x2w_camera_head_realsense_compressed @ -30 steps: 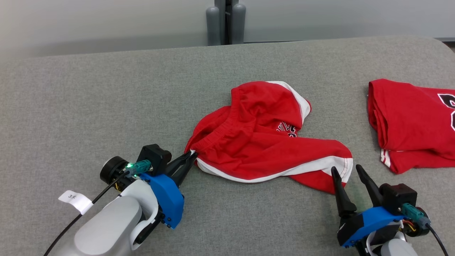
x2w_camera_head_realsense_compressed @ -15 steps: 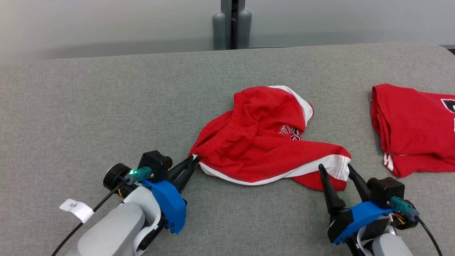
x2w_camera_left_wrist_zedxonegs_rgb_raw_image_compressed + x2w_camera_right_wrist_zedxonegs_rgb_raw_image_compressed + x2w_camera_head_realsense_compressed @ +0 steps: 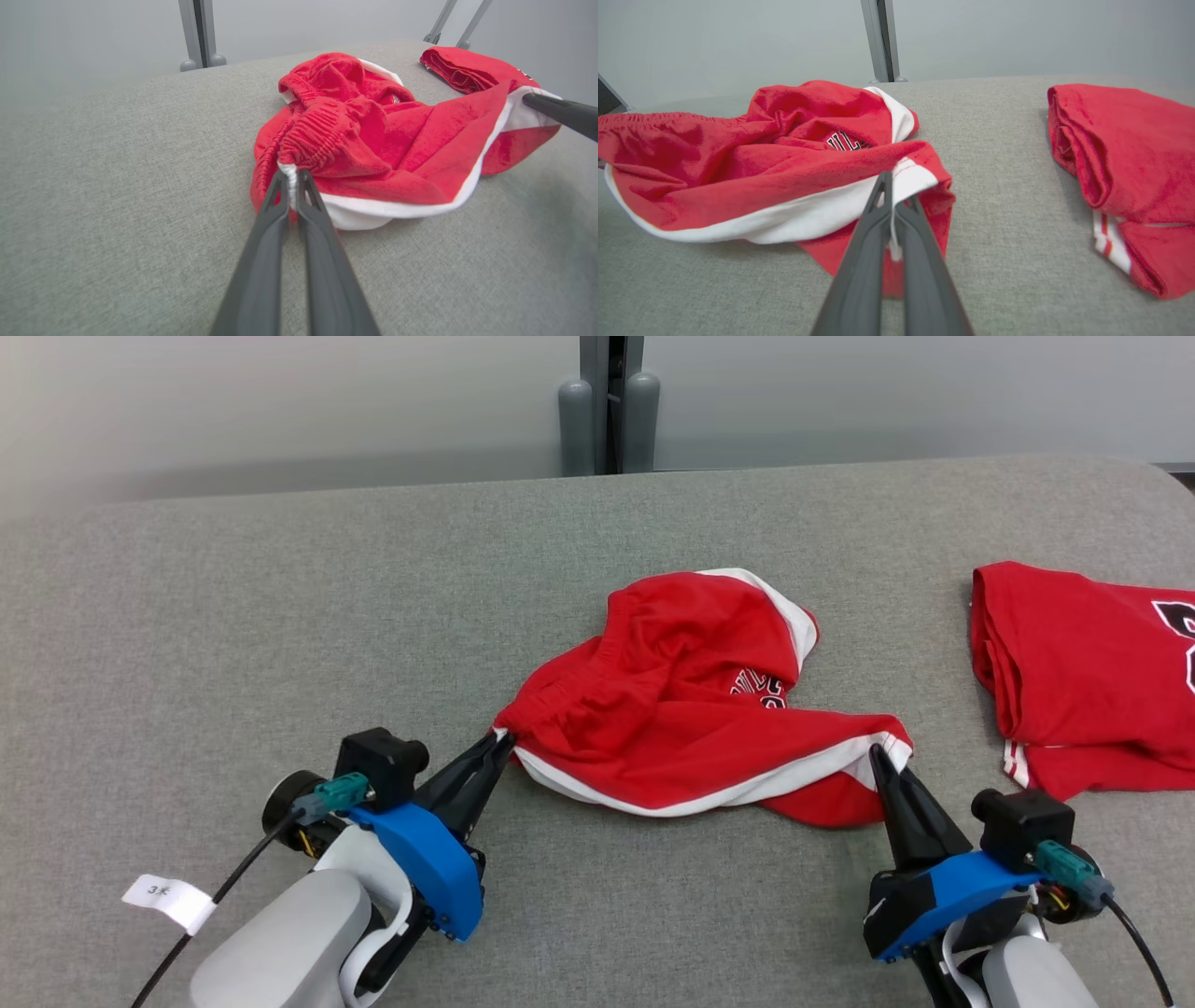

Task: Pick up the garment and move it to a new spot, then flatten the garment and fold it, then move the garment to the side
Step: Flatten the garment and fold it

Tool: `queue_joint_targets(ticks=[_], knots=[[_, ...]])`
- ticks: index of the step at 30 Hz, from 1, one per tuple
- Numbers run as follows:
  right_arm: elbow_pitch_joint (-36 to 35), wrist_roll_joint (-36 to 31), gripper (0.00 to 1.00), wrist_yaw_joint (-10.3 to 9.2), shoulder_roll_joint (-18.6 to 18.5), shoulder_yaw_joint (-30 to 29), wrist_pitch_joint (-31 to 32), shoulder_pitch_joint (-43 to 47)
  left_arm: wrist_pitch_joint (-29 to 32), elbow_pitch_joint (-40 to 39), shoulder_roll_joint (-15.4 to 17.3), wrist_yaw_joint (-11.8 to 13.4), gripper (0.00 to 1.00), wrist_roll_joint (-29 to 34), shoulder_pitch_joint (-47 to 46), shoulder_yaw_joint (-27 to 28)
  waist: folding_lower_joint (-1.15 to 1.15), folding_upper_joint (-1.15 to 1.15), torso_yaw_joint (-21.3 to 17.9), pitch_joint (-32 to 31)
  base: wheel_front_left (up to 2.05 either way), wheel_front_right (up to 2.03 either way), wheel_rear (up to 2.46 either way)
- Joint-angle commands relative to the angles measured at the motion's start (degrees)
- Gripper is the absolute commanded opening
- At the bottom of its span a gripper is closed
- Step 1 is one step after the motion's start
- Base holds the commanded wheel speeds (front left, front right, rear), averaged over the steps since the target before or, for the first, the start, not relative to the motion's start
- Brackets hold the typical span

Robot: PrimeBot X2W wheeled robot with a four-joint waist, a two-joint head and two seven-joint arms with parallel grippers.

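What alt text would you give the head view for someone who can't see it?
Crumpled red shorts lie on a grey fabric table, the left gripper shut on the waistband end and the right gripper shut on a white-trimmed hem. A folded red garment lies apart at the right.

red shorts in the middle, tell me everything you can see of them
The red shorts lie crumpled on the grey fabric table. Soft-looking cloth with a gathered elastic waistband, white side stripes and a half-hidden black-and-white print. The left gripper is shut on a waistband end, the right gripper on a white-striped leg hem. A folded red garment lies apart, to the right.
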Motion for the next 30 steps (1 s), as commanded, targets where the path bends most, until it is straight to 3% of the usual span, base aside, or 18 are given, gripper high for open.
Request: queue_joint_targets(ticks=[1,7,13,24,30], knots=[[-1.07,-0.33,0.0,0.0,-0.09,-0.24,-0.53,-0.89,-0.93,-0.8,-0.09,0.0,0.0,-1.65,0.76,1.43,0.0,0.0,-0.11,-0.37,0.0,0.0,0.0],[-6.39,-1.34,0.0,0.0,-0.08,-1.08,0.06,-1.33,-2.15,-5.65,0.73,-0.56,0.0,-7.91,1.31,5.66,0.0,0.0,-0.41,-2.3,0.0,0.0,0.0],[-15.97,-2.57,0.0,0.0,-0.25,-2.19,3.03,-1.1,-1.71,-14.95,4.12,0.13,0.0,-12.14,1.05,10.05,0.0,0.0,-0.53,-5.36,0.0,0.0,0.0],[-35.25,-1.3,0.0,0.0,-2.52,-3.87,10.68,-2.17,5.41,-37.15,13.17,7.56,0.0,-16.56,-1.86,17.53,0.0,0.0,-0.16,-7.53,0.0,0.0,0.0],[-37.69,0.86,0.0,0.0,-2.92,-4.14,14.22,-4.53,10.01,-42.06,15.5,11.23,0.0,-17.92,-4.57,19.6,0.0,0.0,0.26,-5.19,0.0,0.0,0.0]])
